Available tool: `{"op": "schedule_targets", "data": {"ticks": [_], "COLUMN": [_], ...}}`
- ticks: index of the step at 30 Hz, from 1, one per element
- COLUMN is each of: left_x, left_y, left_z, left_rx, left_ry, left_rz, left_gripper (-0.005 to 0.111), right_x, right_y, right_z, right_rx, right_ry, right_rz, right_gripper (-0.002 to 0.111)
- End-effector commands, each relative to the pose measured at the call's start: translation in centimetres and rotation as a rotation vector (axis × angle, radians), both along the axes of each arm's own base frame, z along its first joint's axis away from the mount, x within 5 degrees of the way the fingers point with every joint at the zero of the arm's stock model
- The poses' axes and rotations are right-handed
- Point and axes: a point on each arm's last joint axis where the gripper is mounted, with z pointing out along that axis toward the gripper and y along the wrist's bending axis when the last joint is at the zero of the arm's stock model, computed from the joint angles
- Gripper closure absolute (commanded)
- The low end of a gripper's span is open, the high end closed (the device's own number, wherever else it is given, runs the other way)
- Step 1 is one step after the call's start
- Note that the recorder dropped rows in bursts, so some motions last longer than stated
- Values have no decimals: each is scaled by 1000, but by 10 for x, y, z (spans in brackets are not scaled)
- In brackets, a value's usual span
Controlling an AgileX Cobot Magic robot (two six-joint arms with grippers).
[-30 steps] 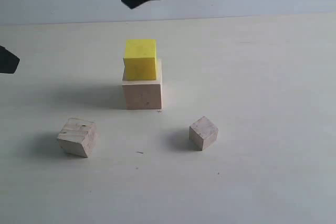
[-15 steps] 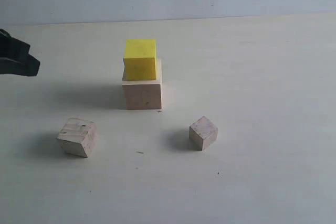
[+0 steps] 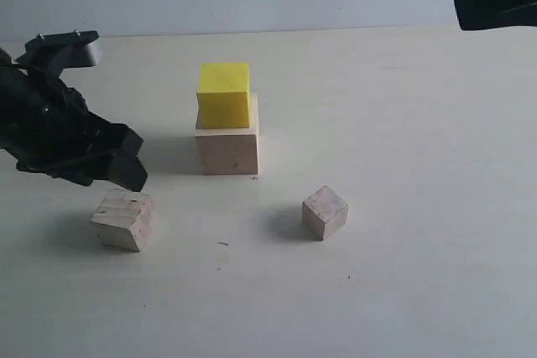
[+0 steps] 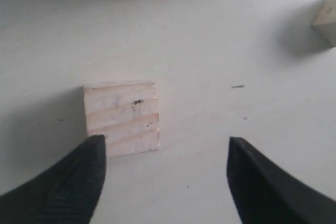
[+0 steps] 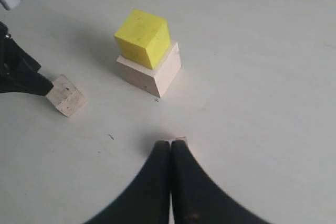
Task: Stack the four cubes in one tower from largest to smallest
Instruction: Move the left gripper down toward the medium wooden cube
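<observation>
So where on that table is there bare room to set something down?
Widest: the table right of the small cube and the yellow cube. Also the near edge strip. Crowded: around the medium cube, where the open left tool hovers.

Right gripper [image 5: 170, 148] has its jaws pressed tight together, nothing between them. Just a sliver of the small pale cube [image 5: 179, 139] peeks past the tips. Beyond, the yellow cube [image 5: 143, 36] sits on the large pale cube [image 5: 157, 77]. The medium pale cube [image 5: 65, 95] lies apart, with a dark arm [image 5: 18, 74] right beside it.
</observation>
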Motion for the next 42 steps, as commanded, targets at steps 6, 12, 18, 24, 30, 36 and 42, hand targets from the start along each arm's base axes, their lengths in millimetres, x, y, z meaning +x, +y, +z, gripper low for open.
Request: {"op": "schedule_targets", "data": {"ticks": [6, 12, 18, 24, 30, 36, 42], "left_x": [18, 23, 25, 28, 27, 29, 29], "left_y": [-6, -6, -11, -16, -17, -15, -14], "left_z": [-18, -28, -29, -23, -23, -24, -25], "left_rx": [70, 114, 156, 104, 106, 134, 141], "left_ry": [84, 105, 97, 100, 101, 81, 83], "left_rz": [-7, -31, -83, -54, -59, -76, -53], "left_gripper": [37, 37, 37, 35, 26, 26, 26], "right_x": [-7, -9, -9, -9, -9, -9, -9], "right_y": [-5, -6, -7, -7, -6, -6, -6], "right_z": [3, 4, 4, 4, 4, 4, 4], "right_rx": [-3, -16, -24, -24, -26, -26, -25], "right_ry": [-8, -25, -31, -31, -33, -33, -34], "right_rz": [0, 18, 26, 26, 30, 30, 29], "right_gripper": [108, 108, 108, 108, 108, 108, 108]}}
